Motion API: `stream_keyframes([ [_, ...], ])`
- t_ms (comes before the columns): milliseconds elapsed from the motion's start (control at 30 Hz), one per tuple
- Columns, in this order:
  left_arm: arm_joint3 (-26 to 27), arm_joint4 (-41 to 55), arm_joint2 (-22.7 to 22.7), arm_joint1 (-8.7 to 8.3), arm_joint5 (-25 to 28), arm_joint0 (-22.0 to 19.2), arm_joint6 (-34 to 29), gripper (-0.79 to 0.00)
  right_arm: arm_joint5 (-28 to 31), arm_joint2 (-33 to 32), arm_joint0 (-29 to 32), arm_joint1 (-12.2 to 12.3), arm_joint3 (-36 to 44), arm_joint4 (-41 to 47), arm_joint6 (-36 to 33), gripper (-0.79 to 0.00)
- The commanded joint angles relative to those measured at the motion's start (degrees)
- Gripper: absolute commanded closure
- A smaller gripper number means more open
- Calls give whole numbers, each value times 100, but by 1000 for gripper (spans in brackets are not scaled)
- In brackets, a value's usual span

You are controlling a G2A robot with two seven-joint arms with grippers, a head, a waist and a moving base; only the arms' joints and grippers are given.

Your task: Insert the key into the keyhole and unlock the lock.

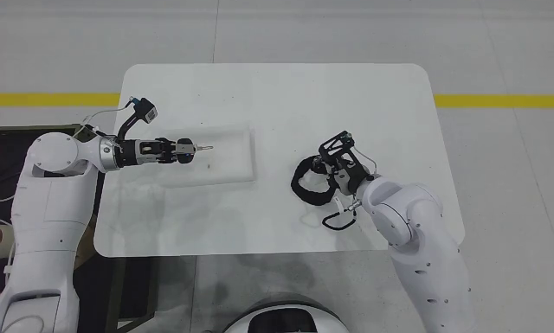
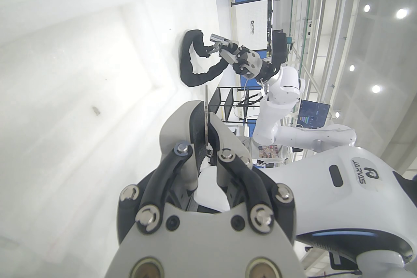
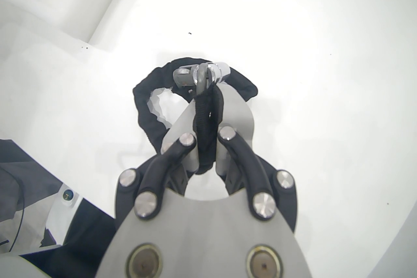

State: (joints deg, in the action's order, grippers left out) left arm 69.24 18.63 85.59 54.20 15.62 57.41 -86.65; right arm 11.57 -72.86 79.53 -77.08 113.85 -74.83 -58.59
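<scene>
- The right gripper (image 3: 208, 96) is clamped on the black sleeve of the lock (image 3: 146, 103). The sleeve loops on the table (image 1: 363, 99) by the fingertips, and the metal cylinder (image 3: 215, 69) sits just past them.
- The left gripper (image 2: 205, 111) is pinched tight on the key (image 2: 206, 100). The blade juts beyond the pads and points toward the lock, well apart from it.
- The key is over a shallow white tray (image 1: 234, 164).

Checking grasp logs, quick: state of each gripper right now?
Left gripper: closed, holding the key.
Right gripper: closed, holding the lock by its black sleeve.
</scene>
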Motion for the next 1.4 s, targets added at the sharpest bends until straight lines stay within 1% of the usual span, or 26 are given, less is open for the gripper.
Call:
stream_keyframes([
  [0,0,0,0,0,0,0,0,0,0,0,0,0,0,2,0,0],
  [100,0,0,0,0,0,0,0,0,0,0,0,0,0,2,0,0],
  [133,0,0,0,0,0,0,0,0,0,0,0,0,0,2,0,-289],
  [167,0,0,0,0,0,0,0,0,-60,12,157,-8,59,178,134,0],
  [200,109,74,59,-3,4,150,184,0,-182,-21,344,-25,187,570,394,0],
  [233,159,436,144,0,-163,266,248,0,-210,-79,429,-26,215,766,493,0],
  [300,250,874,268,-12,-336,378,144,0,-285,-202,461,-29,217,1072,595,0],
  [400,162,1482,338,-5,-629,447,91,0,-647,-510,426,-67,231,2511,599,0],
  [467,60,1942,280,18,-945,436,-38,0,-728,-719,409,-82,238,3571,560,0],
  [500,40,2064,239,29,-994,422,-94,0,-740,-832,402,-84,219,4067,534,0],
  [600,-9,2652,74,98,-1160,451,-104,0,-709,-1111,358,-83,33,5408,474,0],
  [667,22,2865,-75,136,-1300,446,-135,0,-643,-1232,291,-82,-173,6239,417,0],
  [733,146,2919,-175,139,-1404,432,-135,0,-347,-1321,220,-78,-329,7053,332,0],
  [767,207,2903,-173,126,-1432,417,-135,0,-238,-1360,208,-73,-378,7293,289,0],
  [1000,207,2903,-173,126,-1432,417,-135,0,-238,-1360,208,-73,-378,7293,289,0],
  [1033,296,2847,-113,122,-1296,534,90,0,-235,-1343,256,-77,-359,7377,330,0],
  [1067,479,2879,-64,126,-1099,618,172,0,-160,-1223,396,-104,-270,7930,475,0],
  [1100,591,3194,-87,157,-1050,718,173,0,-93,-1106,461,-134,-298,8564,607,0],
  [1133,653,3504,-147,194,-1051,789,217,0,-50,-1016,468,-156,-386,9011,731,0],
  [1233,916,3827,-451,307,-632,901,386,0,39,-592,362,-222,-704,10003,845,0],
  [1333,1050,4600,-749,451,-416,975,600,0,-29,-137,224,-308,-1090,11162,898,0],
  [1367,1074,4667,-847,485,-384,983,620,0,-92,-12,170,-328,-1211,11378,881,0],
])
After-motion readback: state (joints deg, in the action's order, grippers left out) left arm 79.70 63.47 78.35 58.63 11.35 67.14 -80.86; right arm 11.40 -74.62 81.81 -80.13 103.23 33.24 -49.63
